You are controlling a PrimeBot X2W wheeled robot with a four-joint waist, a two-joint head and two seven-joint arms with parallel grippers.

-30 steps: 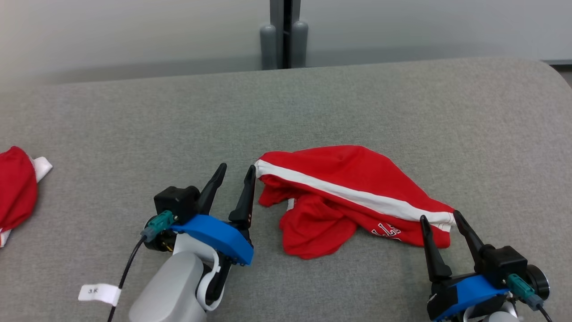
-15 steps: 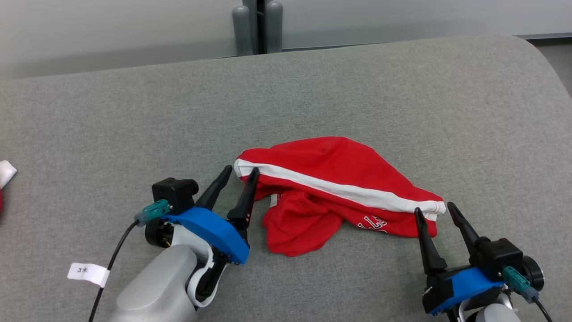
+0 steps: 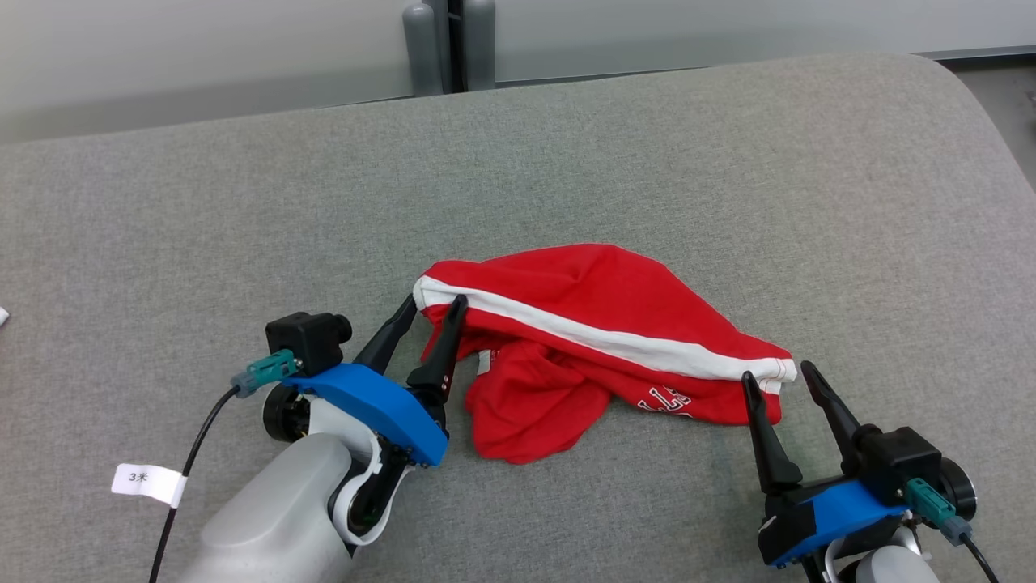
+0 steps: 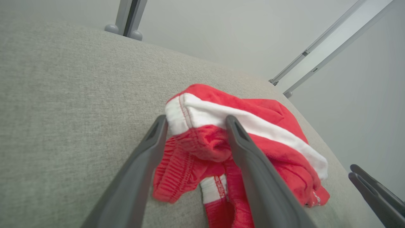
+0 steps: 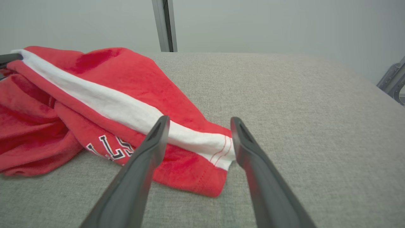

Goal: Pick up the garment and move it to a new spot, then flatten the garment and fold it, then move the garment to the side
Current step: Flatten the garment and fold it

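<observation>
Far left: a white tag hangs on the left arm's cable, well apart from the work.

Left tool: fingers spread wide, nothing gripped. They straddle the garment's left corner, where the white stripe ends. In the left wrist view the folded corner sits between the two fingers. This placement is judged deliberate: a stitched, banded edge gives a firmer hold than loose cloth.

Centre: the red garment lies crumpled on the grey surface, near its middle. The stripe runs diagonally across the top, loose folds are bunched beneath it, and white lettering shows partly.

Right tool: likewise wide and holding nothing. Its fingertips flank the stripe's right end at the hem corner. Whether they touch the cloth cannot be told.

Assessment: both tools are set at opposite ends of one edge, so a paired lift should carry the garment hanging straight. The pick-up has not begun. Risk: either tool may catch one layer alone.
</observation>
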